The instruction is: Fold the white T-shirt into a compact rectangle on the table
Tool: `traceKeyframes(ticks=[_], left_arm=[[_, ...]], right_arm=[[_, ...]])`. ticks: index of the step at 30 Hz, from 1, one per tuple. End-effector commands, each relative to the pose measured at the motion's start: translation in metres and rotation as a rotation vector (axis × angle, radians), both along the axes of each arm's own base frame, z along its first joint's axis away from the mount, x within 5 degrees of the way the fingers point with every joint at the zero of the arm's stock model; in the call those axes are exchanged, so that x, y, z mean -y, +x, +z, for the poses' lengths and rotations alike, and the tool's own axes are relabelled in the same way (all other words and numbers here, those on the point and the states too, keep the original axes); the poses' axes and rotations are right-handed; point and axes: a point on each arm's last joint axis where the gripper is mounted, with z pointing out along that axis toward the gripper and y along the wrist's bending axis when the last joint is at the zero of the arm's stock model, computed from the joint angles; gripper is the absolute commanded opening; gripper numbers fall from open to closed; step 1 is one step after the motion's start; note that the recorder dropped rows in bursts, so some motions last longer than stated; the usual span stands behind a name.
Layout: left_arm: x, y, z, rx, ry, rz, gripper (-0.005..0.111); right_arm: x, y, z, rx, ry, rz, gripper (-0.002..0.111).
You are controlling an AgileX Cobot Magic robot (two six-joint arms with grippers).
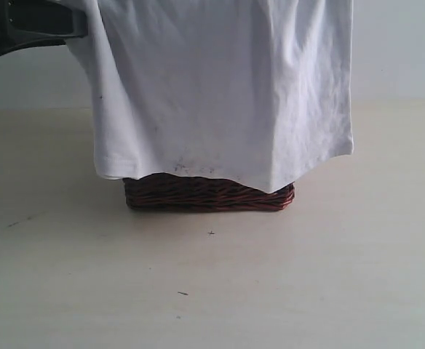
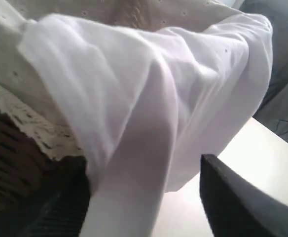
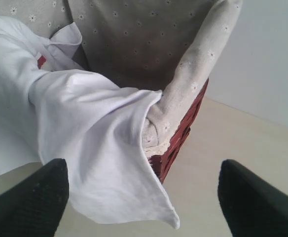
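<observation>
The white T-shirt (image 1: 220, 87) hangs draped over a dark wicker basket (image 1: 209, 194) on the table (image 1: 212, 291), hiding all but the basket's base. My left gripper (image 2: 144, 165) is open, and a thick fold of the T-shirt (image 2: 134, 148) runs between its fingers, lying against one and apart from the other. My right gripper (image 3: 144, 170) is open too. A loose corner of the T-shirt (image 3: 109, 177) hangs between its fingers beside the basket's rim. Part of the left arm (image 1: 30, 25) shows at the top left.
The basket has a lace-edged, flower-print cloth liner (image 3: 193, 74) folded over its red-brown wall (image 3: 181, 131). A pale wall (image 1: 402, 51) rises behind the table. Bare tabletop lies in front of the basket and to both sides.
</observation>
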Motion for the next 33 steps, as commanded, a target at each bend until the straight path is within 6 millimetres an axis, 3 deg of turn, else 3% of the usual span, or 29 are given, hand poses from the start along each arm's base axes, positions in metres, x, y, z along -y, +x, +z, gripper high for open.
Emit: traceKeyframes(ticks=[1, 4, 11, 15, 18, 24, 33], left_arm=[[0.011, 0.0, -0.007, 0.018, 0.015, -0.061, 0.061], [0.012, 0.0, -0.007, 0.02, 0.016, -0.063, 0.051], [0.012, 0.0, -0.007, 0.027, 0.018, -0.07, 0.0], [0.015, -0.004, -0.002, 0.042, -0.027, -0.111, 0.0], [0.016, -0.011, 0.014, 0.103, -0.105, -0.127, 0.0], [0.014, -0.031, 0.069, 0.32, -0.255, -0.096, 0.0], [0.002, -0.025, 0.151, 0.534, -0.315, 0.125, 0.0]], right_arm=[[-0.001, -0.002, 0.004, 0.024, 0.01, 0.007, 0.079], [-0.001, -0.002, 0.004, 0.024, 0.01, 0.007, 0.079], [-0.001, -0.001, 0.004, 0.025, 0.01, 0.006, 0.079], [-0.001, -0.001, 0.005, 0.031, 0.012, 0.005, 0.079], [-0.001, -0.001, 0.005, 0.032, 0.008, 0.003, 0.079], [0.0, -0.002, 0.007, 0.05, 0.007, -0.003, 0.078], [0.001, -0.002, 0.007, 0.055, 0.0, -0.006, 0.078]])
